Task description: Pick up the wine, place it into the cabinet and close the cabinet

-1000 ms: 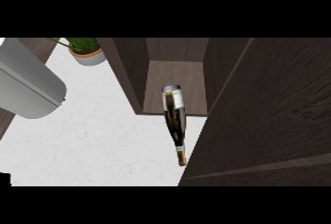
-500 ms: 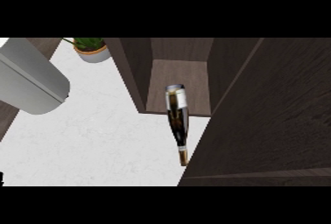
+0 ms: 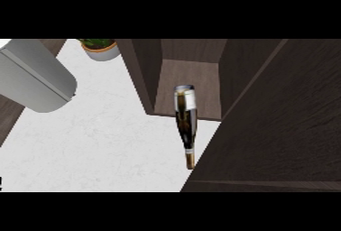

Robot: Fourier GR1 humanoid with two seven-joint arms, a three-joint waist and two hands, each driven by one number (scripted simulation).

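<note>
From the head view, the wine bottle (image 3: 186,127) is where it was a moment ago: its base still sits on the cabinet (image 3: 188,81) floor, neck pointing out over the counter (image 3: 100,144). The cabinet door (image 3: 279,126) is still open, so closing comes next. No hand shows, only a grey rounded object on the counter at upper left, so I cannot tell how the hands are.

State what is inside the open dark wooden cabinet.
The dark glass wine bottle has its base on the dark wooden cabinet floor, neck sticking out over the white counter. The cabinet's right side is hidden by its open door.
</note>
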